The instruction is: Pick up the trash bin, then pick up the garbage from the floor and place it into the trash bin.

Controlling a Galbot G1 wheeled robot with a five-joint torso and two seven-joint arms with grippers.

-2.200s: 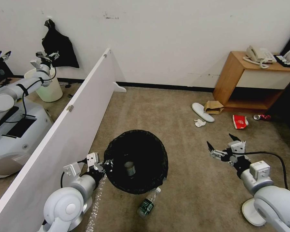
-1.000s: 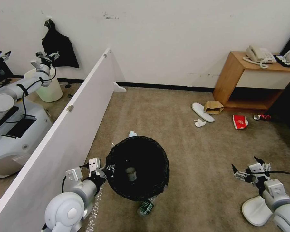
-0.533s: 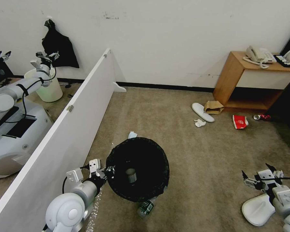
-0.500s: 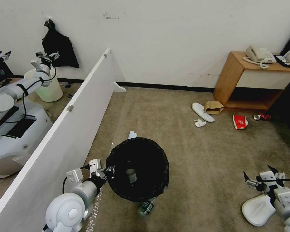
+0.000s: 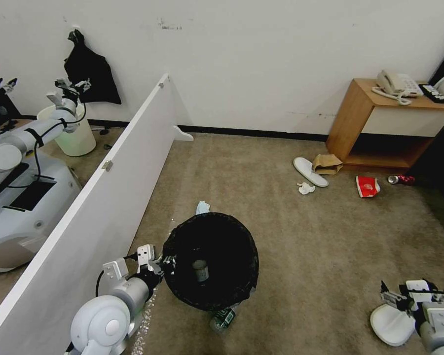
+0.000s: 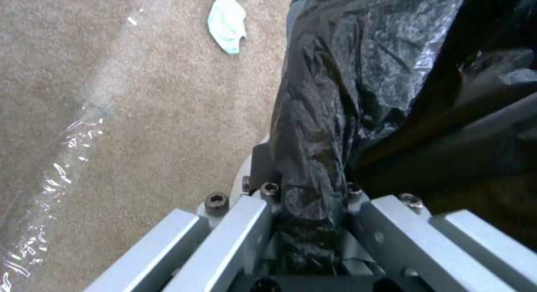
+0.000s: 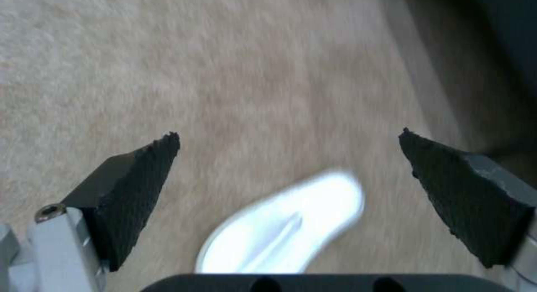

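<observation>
On the beige carpet near the white partition, the left pincer (image 5: pixel 164 260) pinches the trash bin (image 5: pixel 209 260) by its bag-lined rim; the right pincer (image 5: pixel 404 292), spread wide, hangs over what looks like a white slipper (image 5: pixel 388 324) at near right; the step is collecting garbage, so next comes a lowering and closing on it.

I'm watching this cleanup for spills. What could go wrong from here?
The left gripper holds the trash bin only by a pinch of its bagged rim, so the bag might slip or tear. The open right gripper is just above a white slipper, which is broad and flat and may be hard to grip. A bottle lies half under the bin and could get knocked.
</observation>
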